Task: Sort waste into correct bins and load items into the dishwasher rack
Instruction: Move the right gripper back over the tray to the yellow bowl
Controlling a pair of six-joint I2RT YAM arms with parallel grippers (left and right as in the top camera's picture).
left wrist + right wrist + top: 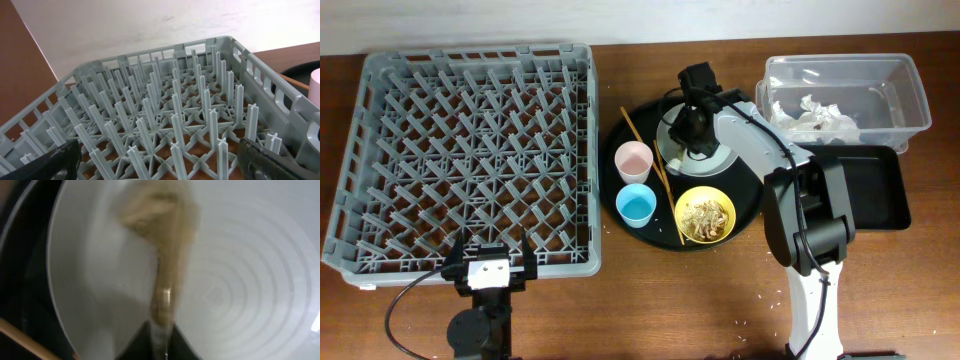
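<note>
So the right gripper is down over the pale plate, which sits in the upper part of the round black tray in the middle of the overhead frame. The right wrist view is really blurry, but the fingertips meet at the bottom centre, pinching the lower end of the gold-brown wrapper. The rest of the wrapper stretches up across the plate. A chopstick pokes into the lower left corner there. On the same round tray, the pink cup is left of the plate with the blue cup just below it. The yellow bowl is at the bottom with beige food scraps inside. The two chopsticks lie diagonally between the cups and the plate. In the upper right, the clear tub has crumpled white napkins in it. The shallow black rectangular tray is right below it, partly behind the right arm. The big grey rack fills the left side. The left gripper sits at the rack's bottom edge, and its wrist view shows the fingers spread wide apart over the pegs, holding nothing. A sliver of the pink cup shows at that view's right edge.
</note>
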